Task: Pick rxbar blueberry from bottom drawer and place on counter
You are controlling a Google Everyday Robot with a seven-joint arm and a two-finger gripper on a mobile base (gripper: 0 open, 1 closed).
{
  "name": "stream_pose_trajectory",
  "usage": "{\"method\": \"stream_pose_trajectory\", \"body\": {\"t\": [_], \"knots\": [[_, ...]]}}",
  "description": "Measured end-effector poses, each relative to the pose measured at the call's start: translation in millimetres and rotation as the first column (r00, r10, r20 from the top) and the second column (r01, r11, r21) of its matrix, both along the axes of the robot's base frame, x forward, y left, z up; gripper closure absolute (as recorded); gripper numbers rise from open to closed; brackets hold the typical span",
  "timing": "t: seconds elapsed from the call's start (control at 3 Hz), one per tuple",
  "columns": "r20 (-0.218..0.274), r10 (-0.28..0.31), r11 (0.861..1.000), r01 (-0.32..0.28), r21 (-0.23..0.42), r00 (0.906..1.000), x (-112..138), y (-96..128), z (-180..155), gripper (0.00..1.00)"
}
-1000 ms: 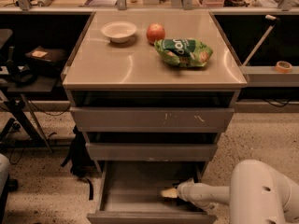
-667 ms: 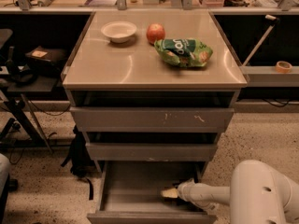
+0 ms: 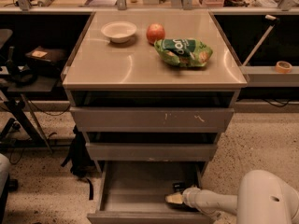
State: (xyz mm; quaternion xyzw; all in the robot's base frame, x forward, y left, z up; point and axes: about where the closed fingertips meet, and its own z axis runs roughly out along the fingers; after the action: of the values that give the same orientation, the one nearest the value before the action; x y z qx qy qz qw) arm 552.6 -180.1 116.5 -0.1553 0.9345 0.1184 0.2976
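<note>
The bottom drawer is pulled open at the foot of the grey cabinet. My gripper reaches into it from the right, low over the drawer floor near the front right. A small dark bar, the rxbar blueberry, lies just behind the gripper by the drawer's right wall, partly hidden by it. The counter is the glossy top of the cabinet, far above the gripper.
On the counter stand a white bowl, a red apple and a crinkled green chip bag. Two narrower drawers sit shut above the open one. A black stand is at the left, a tape roll at the right.
</note>
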Motion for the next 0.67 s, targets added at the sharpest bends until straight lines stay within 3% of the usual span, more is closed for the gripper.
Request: {"method": "stream_pose_trajectory", "body": {"t": [0.67], "knots": [[-0.014,0.013,1.0,-0.013,-0.014,0.9998,-3.0,11.6,-11.6,0.0]]}}
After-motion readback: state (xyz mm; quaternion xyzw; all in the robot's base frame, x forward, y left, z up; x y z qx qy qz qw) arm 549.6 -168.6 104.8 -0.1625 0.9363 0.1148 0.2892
